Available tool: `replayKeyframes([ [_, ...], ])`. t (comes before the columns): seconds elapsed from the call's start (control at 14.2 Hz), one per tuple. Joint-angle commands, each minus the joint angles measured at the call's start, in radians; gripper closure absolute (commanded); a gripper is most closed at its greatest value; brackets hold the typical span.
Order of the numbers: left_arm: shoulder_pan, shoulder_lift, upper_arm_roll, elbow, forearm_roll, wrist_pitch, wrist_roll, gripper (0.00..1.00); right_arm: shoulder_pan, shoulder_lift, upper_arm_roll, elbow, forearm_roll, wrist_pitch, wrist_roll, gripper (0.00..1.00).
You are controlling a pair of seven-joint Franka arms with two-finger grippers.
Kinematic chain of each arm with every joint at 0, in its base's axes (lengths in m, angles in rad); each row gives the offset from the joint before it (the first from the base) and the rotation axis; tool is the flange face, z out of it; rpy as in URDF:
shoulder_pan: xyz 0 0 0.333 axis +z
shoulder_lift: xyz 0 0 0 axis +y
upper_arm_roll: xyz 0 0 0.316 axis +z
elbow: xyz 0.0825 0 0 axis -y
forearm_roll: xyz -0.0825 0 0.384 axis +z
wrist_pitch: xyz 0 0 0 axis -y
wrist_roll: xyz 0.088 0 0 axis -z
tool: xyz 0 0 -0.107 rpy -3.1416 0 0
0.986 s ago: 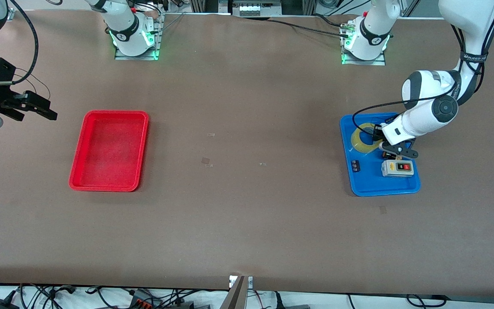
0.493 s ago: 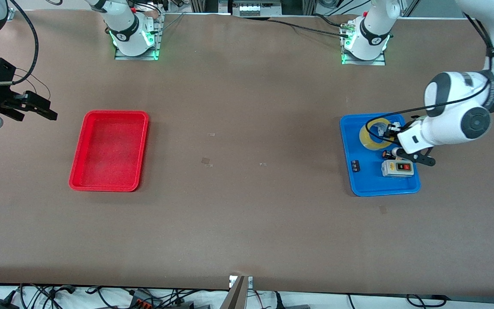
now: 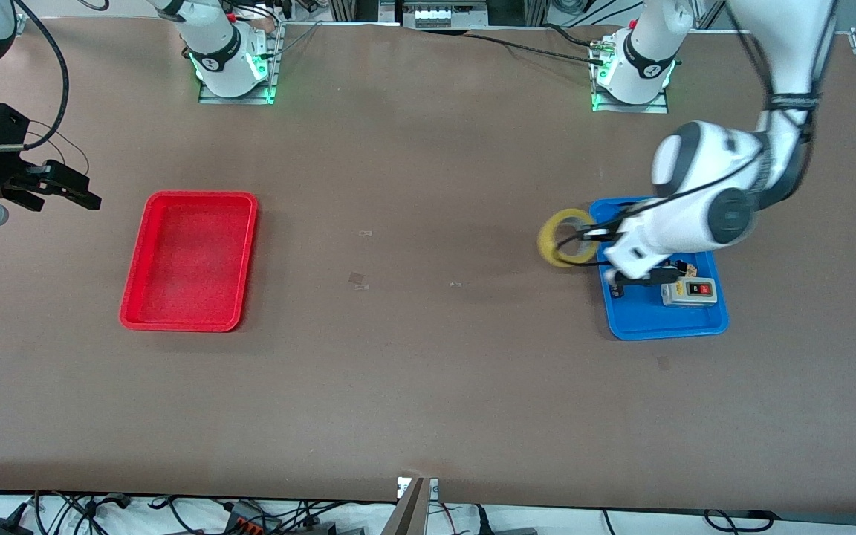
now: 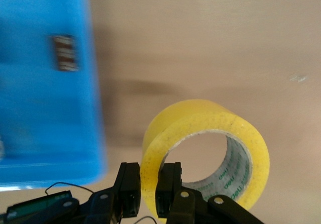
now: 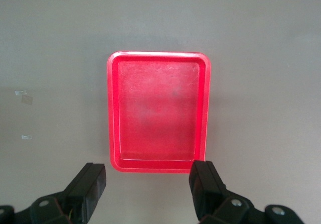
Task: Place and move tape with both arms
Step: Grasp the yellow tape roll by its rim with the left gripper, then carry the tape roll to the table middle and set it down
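I hold the tape (image 3: 566,238) in my left gripper (image 4: 148,191), whose two fingers are clamped on the wall of the roll, one finger outside and one inside the hole. The roll is up in the air, over the bare table just beside the edge of the blue tray (image 3: 640,323), on the side toward the right arm's end. My grip takes only a small part of the rim, so I think the roll can turn or slide down between the fingers if I move the arm fast or stop it suddenly; then it would drop and maybe roll away over the table. The switch box (image 3: 688,292) and a small dark part (image 3: 614,288) lie in the blue tray under my wrist, and a low pass could push them. My right gripper (image 5: 149,184) waits with its fingers apart, high over the table edge near the red tray (image 3: 190,260), which is empty. If I put the tape too far from it, the right arm may reach badly.
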Motion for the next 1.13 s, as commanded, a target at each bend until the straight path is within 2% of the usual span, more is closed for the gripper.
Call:
replayKeyframes([
  [0.0,-0.114,0.167,0.008,0.212,-0.045,-0.003,-0.208,1.00,-0.006,0.006,0.000,0.012,0.012,0.006,-0.009,0.00],
  [0.14,-0.192,0.208,0.010,0.243,-0.108,0.090,-0.322,1.00,-0.006,0.009,0.000,0.014,0.010,0.006,-0.010,0.00],
  [0.42,-0.335,0.284,0.010,0.243,-0.107,0.329,-0.502,1.00,-0.008,0.057,-0.003,0.040,-0.002,-0.001,-0.009,0.00],
  [0.63,-0.375,0.334,0.010,0.246,-0.102,0.373,-0.557,1.00,-0.016,0.080,-0.003,0.038,0.000,-0.006,-0.001,0.00],
  [0.7,-0.376,0.339,0.010,0.254,-0.102,0.373,-0.560,0.95,-0.016,0.080,-0.003,0.038,0.000,-0.008,0.002,0.00],
  [0.77,-0.376,0.345,0.010,0.268,-0.105,0.373,-0.560,0.76,-0.016,0.082,-0.003,0.038,0.000,-0.008,0.002,0.00],
  [0.85,-0.378,0.348,0.010,0.277,-0.104,0.373,-0.560,0.51,-0.019,0.082,-0.004,0.037,0.000,-0.009,0.004,0.00],
  [0.92,-0.376,0.347,0.010,0.277,-0.102,0.373,-0.560,0.16,-0.026,0.085,-0.003,0.037,0.000,-0.008,0.004,0.00],
  [0.99,-0.375,0.339,0.011,0.279,-0.101,0.367,-0.560,0.00,-0.032,0.091,-0.004,0.037,0.000,-0.009,-0.004,0.00],
  [1.06,-0.370,0.325,0.013,0.277,-0.101,0.358,-0.560,0.00,-0.037,0.086,-0.004,0.038,-0.003,-0.011,-0.013,0.00],
])
